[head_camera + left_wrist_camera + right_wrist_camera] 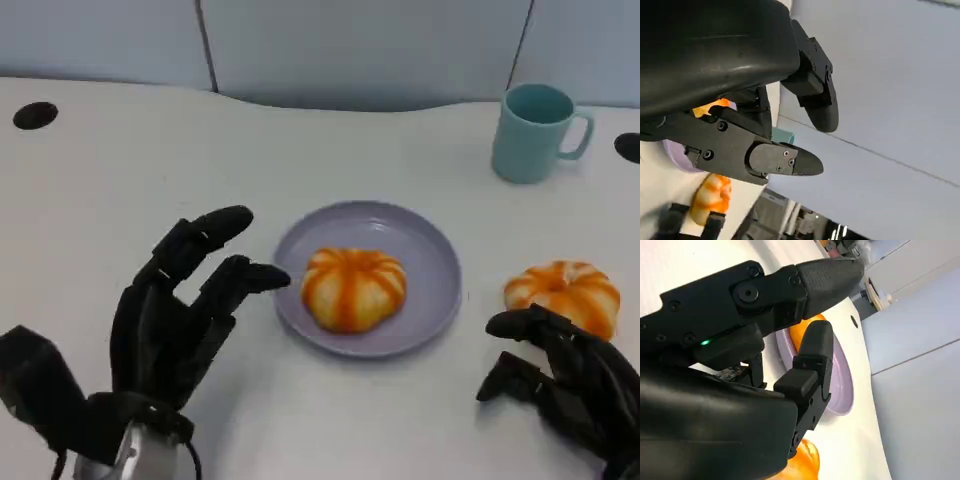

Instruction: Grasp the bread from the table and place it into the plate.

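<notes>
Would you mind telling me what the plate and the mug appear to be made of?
The plate looks like lilac plastic or glazed ceramic: smooth, with a soft sheen along the rim. The mug looks like matte teal ceramic, thick-walled with even colour; plastic is possible.

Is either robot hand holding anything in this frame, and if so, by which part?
Nothing is held. The left robot hand is open beside the plate; the right robot hand hovers open near the bread on the table.
</notes>
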You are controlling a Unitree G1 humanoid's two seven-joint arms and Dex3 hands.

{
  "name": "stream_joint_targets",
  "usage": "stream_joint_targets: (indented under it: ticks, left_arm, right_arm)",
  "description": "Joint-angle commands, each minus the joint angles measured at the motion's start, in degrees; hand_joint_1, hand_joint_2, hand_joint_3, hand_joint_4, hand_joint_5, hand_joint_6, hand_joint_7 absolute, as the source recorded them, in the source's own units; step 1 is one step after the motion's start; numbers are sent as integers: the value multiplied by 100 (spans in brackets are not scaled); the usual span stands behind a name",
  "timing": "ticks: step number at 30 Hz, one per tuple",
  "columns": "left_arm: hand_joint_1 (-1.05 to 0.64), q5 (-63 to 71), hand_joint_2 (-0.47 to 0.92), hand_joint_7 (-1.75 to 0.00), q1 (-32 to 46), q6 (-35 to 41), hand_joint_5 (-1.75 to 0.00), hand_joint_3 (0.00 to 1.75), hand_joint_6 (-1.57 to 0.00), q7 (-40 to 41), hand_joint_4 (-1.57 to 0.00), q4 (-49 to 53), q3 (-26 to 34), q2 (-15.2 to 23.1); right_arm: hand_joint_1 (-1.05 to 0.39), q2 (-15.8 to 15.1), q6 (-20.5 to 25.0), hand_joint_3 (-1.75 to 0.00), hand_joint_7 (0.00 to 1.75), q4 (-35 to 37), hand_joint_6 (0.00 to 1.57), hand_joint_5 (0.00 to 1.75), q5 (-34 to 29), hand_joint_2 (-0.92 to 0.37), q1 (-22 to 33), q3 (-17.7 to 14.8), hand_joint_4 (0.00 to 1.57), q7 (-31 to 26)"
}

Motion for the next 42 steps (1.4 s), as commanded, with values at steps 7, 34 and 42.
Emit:
stream_joint_targets:
  ticks: [7,34,42]
  left_arm:
    - [-33,40,92,-90,693,640,-139,27,-72,448,-70,-584,246,-99]
    - [-32,85,92,-137,464,682,-174,25,-67,308,-73,618,824,-16]
    - [-32,200,92,-134,324,654,-173,29,-69,194,-73,834,887,46]
  right_arm:
    - [-46,-73,4,-15,98,78,66,143,-39,-92,61,-11,65,-25]
    - [-47,-198,-446,-15,97,851,66,143,-26,-92,-260,-211,65,230]
    - [-45,-221,-514,-19,94,990,66,140,-41,-92,-335,-227,65,281]
